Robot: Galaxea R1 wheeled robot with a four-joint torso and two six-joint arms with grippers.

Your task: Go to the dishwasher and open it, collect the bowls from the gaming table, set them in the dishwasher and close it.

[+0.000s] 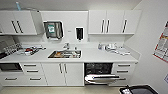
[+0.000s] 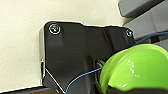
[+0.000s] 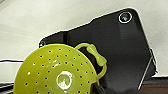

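Observation:
The dishwasher [image 1: 101, 78] is under the white counter, right of the middle in the head view. Its steel door is folded down and the dark inside [image 1: 98, 68] is open. In the left wrist view a lime green bowl [image 2: 135, 68] hangs close to the camera over the pale floor, with my left gripper [image 2: 120, 88] shut on its rim. In the right wrist view a yellow-green perforated bowl [image 3: 56, 71] with a loop handle is in my right gripper [image 3: 100, 88], which is shut on it. The gaming table is out of view.
A kitchen row faces me: a sink [image 1: 65, 54] in the white counter [image 1: 95, 56], a dish rack [image 1: 27, 50] at the left, and cabinets above and below. A wall with a poster [image 1: 162, 47] closes the right side. A dark object [image 1: 138, 89] is at the lower right.

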